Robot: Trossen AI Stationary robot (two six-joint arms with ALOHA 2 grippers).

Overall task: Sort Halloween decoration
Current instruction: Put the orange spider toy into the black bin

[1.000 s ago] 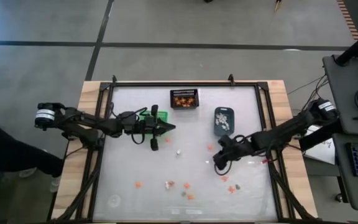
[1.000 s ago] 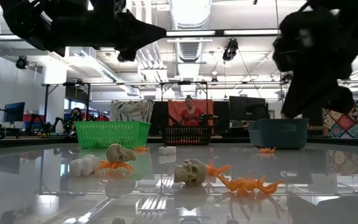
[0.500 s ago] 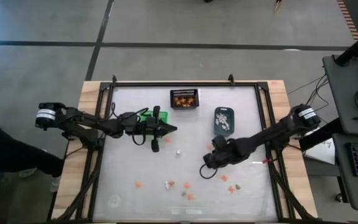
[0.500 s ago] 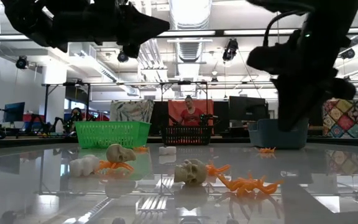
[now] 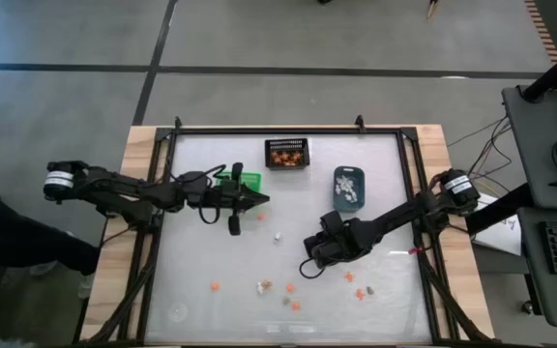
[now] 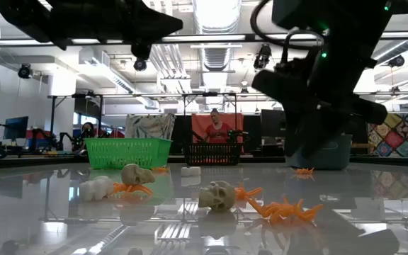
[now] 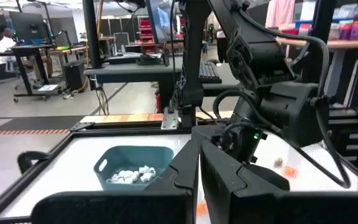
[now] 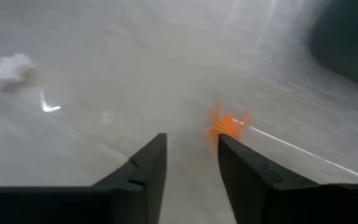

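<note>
Trinkets of the Halloween decoration [image 5: 288,288] lie scattered over the near half of my table [image 5: 191,290], orange, white and tan pieces, some close to one another, but much of the sorting looks done. At the far side stand three bins: a green basket [image 5: 249,182], a black mesh bin [image 5: 286,153] holding orange pieces, and a blue-grey bin [image 5: 348,188] holding white ones, which suggests sorting by colour. My right gripper [image 5: 309,253] reaches low over the middle of the table with its fingers [image 8: 143,171] spread and empty; its wrist camera shows an orange spider-like piece [image 8: 227,125] just beyond the fingertips, so I judge that to be my next pick. My left gripper [image 5: 262,199] hangs above the table beside the green basket, fingers pressed together on nothing, seemingly waiting clear of the right arm's work
</note>
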